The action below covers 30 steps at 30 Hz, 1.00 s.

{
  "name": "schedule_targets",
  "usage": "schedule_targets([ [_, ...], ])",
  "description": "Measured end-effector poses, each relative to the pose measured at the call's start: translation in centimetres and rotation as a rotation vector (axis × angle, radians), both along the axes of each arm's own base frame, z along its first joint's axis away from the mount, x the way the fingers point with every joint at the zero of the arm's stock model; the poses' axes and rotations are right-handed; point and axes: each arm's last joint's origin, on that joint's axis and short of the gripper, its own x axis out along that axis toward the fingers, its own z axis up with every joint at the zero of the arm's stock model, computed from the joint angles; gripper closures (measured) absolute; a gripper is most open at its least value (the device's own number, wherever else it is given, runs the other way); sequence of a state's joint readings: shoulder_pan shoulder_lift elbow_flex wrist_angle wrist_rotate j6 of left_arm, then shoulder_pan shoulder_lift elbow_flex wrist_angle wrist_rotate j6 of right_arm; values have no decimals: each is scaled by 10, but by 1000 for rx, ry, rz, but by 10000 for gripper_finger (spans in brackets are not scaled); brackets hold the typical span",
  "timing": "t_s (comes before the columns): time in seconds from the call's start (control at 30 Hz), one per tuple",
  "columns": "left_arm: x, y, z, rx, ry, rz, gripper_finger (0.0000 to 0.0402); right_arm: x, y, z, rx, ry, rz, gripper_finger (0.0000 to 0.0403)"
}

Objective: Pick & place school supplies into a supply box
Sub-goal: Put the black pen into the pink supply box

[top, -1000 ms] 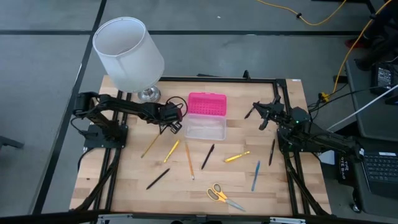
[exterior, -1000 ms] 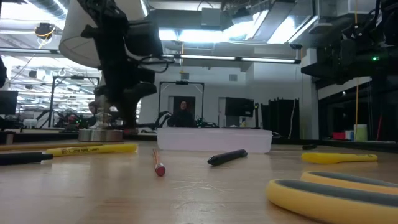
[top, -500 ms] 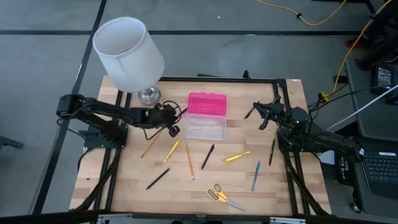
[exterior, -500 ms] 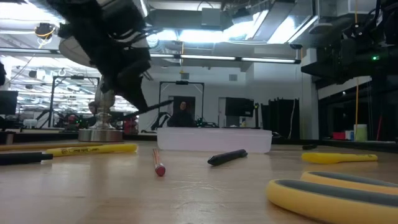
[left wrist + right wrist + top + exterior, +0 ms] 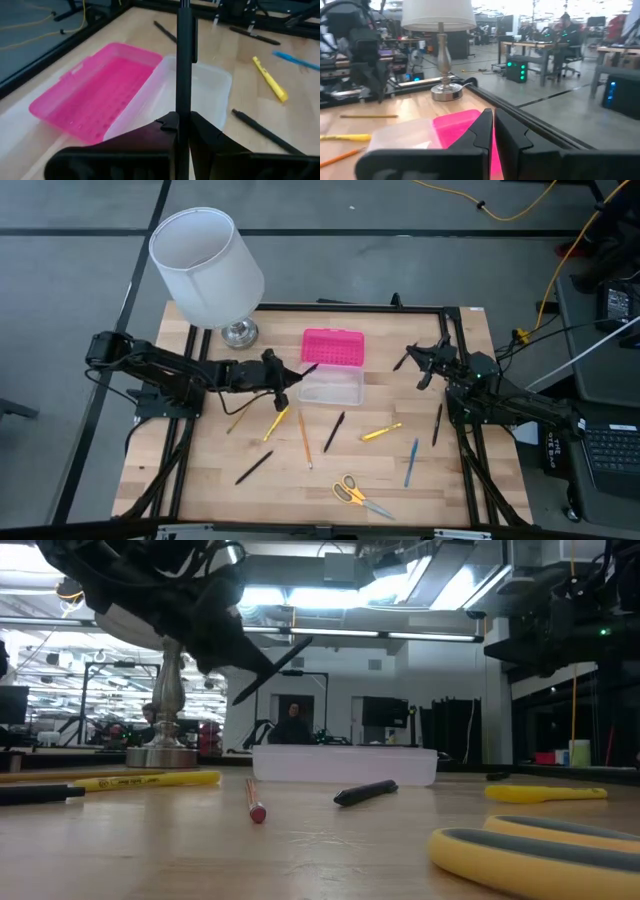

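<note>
Low view: scissors (image 5: 540, 850) cut off at right and bottom edges, only yellow handle loops visible, blurred. Black pen (image 5: 40, 794) at far left cut off by left edge. Lamp (image 5: 165, 690) shade mostly hidden behind left arm. Supply box (image 5: 345, 764) lid not visible behind clear tray.

Left wrist view: held black pen (image 5: 183, 60) runs out of top edge; lower end runs between fingers to bottom edge.

Right wrist view: supply box (image 5: 445, 132) partly hidden behind right gripper (image 5: 493, 131) fingers.

Black pen (image 5: 184, 55) over supply box (image 5: 150, 95)
</note>
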<state>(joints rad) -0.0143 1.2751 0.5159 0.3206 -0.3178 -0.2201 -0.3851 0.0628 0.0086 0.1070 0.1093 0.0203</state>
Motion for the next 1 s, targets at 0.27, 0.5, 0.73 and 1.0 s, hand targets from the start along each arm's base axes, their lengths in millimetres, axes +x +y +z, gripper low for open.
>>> schedule_targets([
  [0.27, 2, -5, 2, 32, -1, -171, 391, 0, 1, 4, -59, -11, 14, 379],
  [0.5, 3, -5, 4, 14, -32, -159, 391, 0, 1, 4, -62, -14, 14, 379],
  [0.73, 12, -5, 23, -10, -89, -113, 391, 0, 1, 3, -58, -8, 14, 379],
  [1.0, 50, -2, 32, -7, 77, -80, 391, 0, 0, 2, -53, 7, 14, 379],
])
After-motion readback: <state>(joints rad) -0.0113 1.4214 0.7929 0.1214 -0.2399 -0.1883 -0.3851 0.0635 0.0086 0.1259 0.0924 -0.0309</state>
